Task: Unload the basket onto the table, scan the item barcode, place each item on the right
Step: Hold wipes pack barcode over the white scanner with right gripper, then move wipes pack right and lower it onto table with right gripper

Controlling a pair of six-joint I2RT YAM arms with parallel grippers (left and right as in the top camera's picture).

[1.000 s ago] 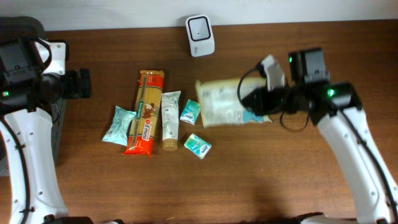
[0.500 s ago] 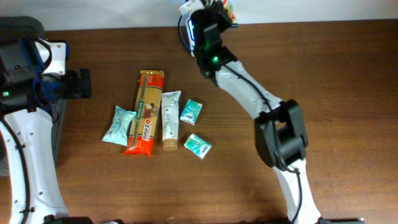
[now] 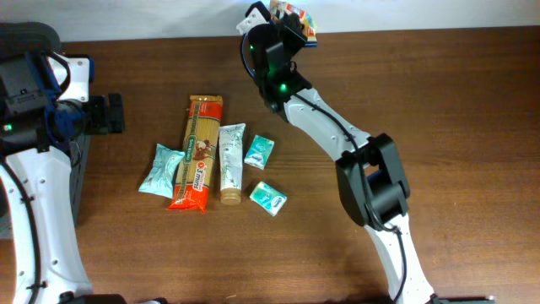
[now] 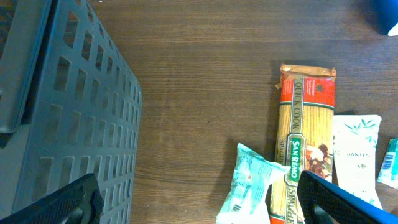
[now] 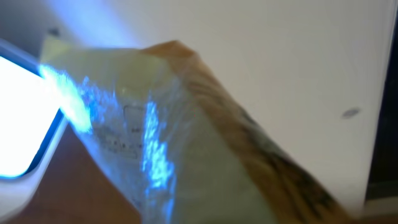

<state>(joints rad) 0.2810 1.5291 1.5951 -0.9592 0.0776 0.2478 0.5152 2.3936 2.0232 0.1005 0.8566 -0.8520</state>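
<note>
Right gripper, at the far edge, clamps a crinkly, glossy packet, seemingly lit blue; a second ago it hung mid-table, right. Left gripper gapes wide.

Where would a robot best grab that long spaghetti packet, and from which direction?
Probably across its narrow width, from straight above, near its far end. The spaghetti packet lies flat, long and slim, so jaws can span it sideways. Lower down, the teal pouch and white tube crowd its sides; the far end stands free.
</note>
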